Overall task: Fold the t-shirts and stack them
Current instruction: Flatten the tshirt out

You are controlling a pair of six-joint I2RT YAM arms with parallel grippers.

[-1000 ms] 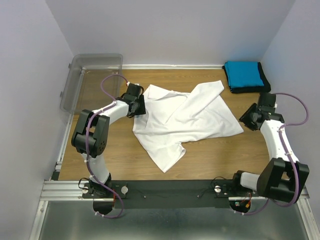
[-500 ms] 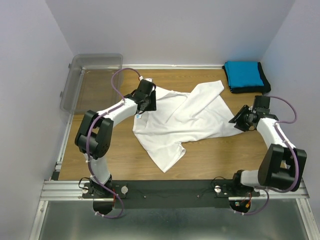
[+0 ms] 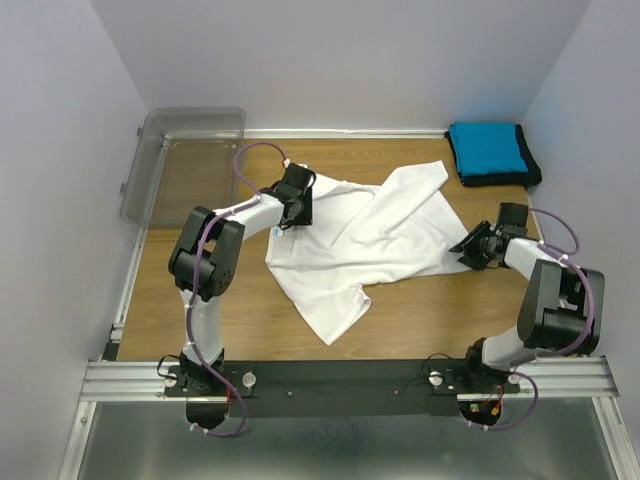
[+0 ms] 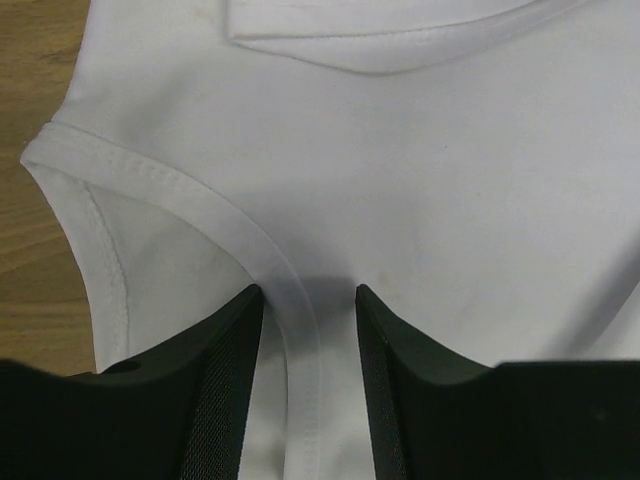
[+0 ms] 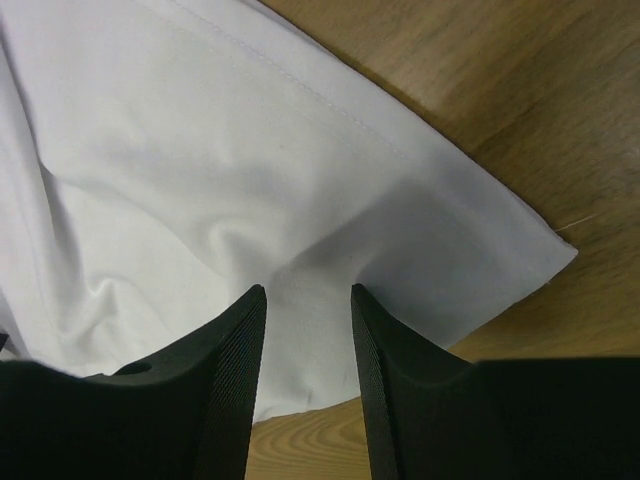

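A white t-shirt [image 3: 370, 235] lies crumpled in the middle of the wooden table. My left gripper [image 3: 291, 212] is open over its far-left part; in the left wrist view [image 4: 308, 295] the jaws straddle a white hem band [image 4: 255, 255]. My right gripper [image 3: 468, 248] is open at the shirt's right corner; in the right wrist view [image 5: 308, 292] the jaws straddle the cloth [image 5: 300, 180] near its edge. A folded bright blue shirt [image 3: 487, 147] lies on a folded black one [image 3: 497, 178] at the far right corner.
A clear plastic bin [image 3: 186, 160] stands at the far left corner. Bare wooden table [image 3: 430, 310] shows in front of the shirt. Lilac walls close in the back and both sides. A black rail [image 3: 340, 375] carries the arm bases at the near edge.
My left gripper has moved right onto the shirt's far-left part. My right gripper has moved left and nearer, down to the shirt's right corner. The shirt lies as before.
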